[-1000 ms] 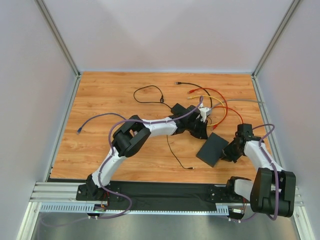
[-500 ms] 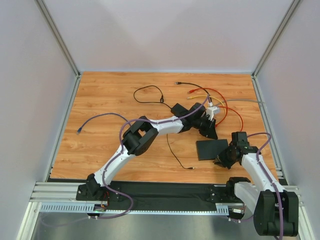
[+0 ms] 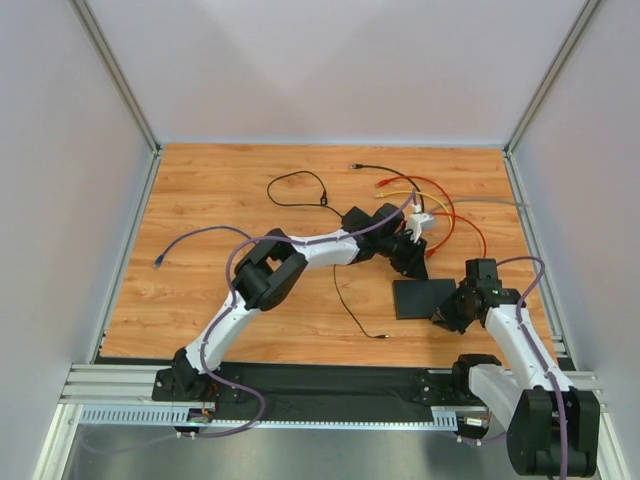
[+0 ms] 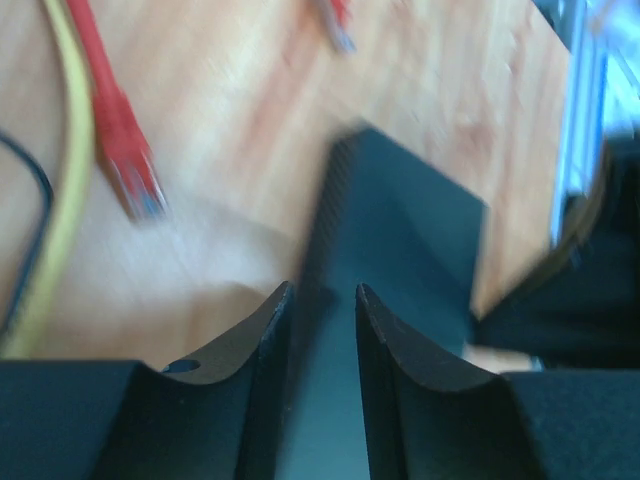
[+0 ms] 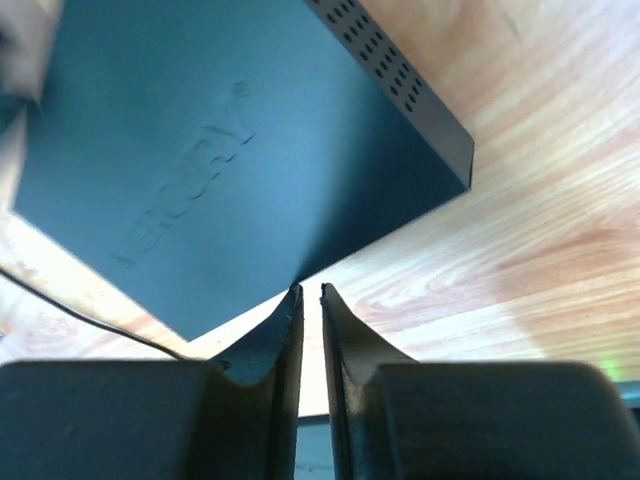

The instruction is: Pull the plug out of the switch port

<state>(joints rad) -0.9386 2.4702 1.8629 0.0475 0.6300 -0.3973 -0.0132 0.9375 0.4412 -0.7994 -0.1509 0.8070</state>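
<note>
Hovering left end effector (image 4: 322,290) over far edge of switch (image 3: 424,298), fingers narrowly parted, gripping nothing. Right end effector (image 5: 308,290) nearly closed, also empty, tips at switch's lower-right edge in top view; touching or just short, cannot tell. Switch flat on tabletop (image 3: 220,190), right of centre in top view, between both arms. Red plug (image 4: 135,185) lying loose on wood at left of wrist view, so probably already out; sockets too blurred to confirm.

Risks: shoving or tipping switch if either arm drops or pushes sideways; arms bumping, being so close together; dragging loose leads.

Nearby: yellow cable (image 4: 65,200) beside red plug, thin black cable (image 3: 347,305) left of switch.
</note>
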